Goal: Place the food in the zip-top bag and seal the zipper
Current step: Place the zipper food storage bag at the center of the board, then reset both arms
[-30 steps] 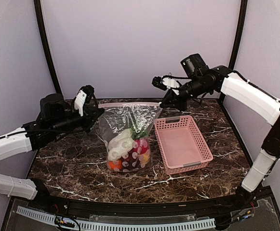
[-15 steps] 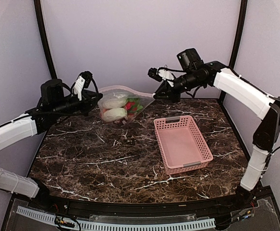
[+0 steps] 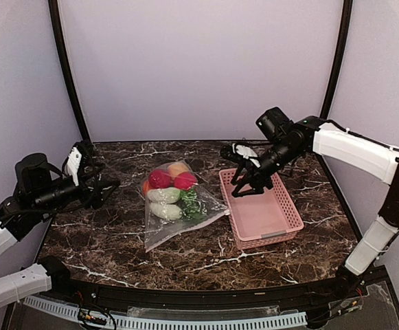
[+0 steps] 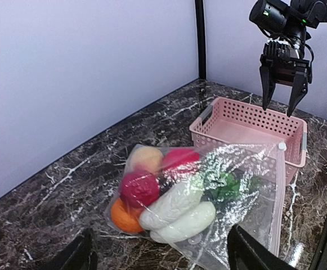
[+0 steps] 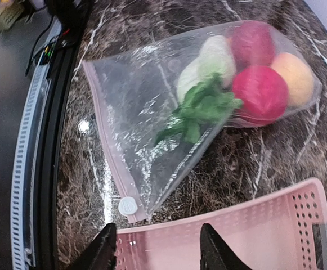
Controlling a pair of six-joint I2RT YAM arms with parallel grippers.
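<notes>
The zip-top bag lies flat on the marble table, apart from both grippers. The food is inside it: red, maroon and orange balls, two white oblong pieces and green leaves. The zipper runs along the bag's near edge, its slider tab at the end beside the basket. My left gripper stands open to the left of the bag, which shows between its fingers in the left wrist view. My right gripper hangs open over the basket's far left corner, holding nothing.
A pink mesh basket stands right of the bag, with nothing in it. Its long side nearly touches the bag's slider corner. Black frame posts rise at the back corners, and purple walls close in the back and sides.
Both grippers have opened and let go of the bag. It has come down from the air at the back to lie flat. The left arm pulled back left. The right arm dropped over the basket.
</notes>
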